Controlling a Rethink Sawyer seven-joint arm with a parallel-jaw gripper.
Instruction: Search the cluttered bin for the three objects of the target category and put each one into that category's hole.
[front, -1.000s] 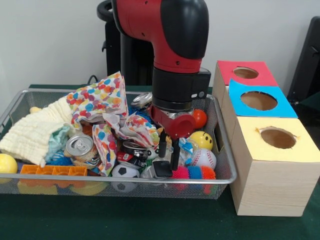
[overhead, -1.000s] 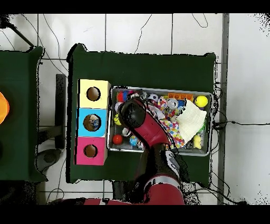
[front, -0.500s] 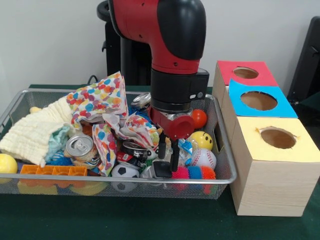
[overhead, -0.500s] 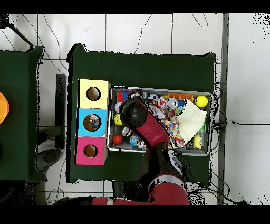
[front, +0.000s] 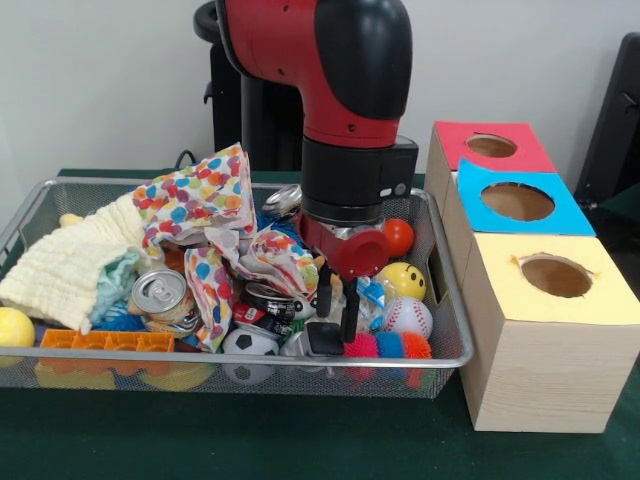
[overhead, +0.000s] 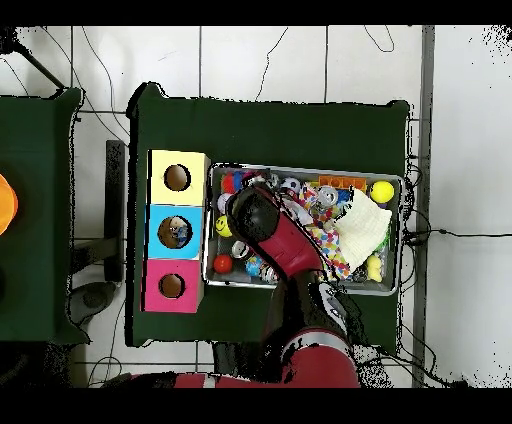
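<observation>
Gripper | jaws hanging fully open, holding nothing, over clutter beside baseball | bin sitting beside boxes on tabletop | advice: lowering straight, centring on one ball, avoiding cloth

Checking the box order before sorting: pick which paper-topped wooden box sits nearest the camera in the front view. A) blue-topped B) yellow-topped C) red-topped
B: the yellow-topped wooden box stands at the front of the row, with the blue-topped box behind it and the red-topped box farthest back.
</observation>
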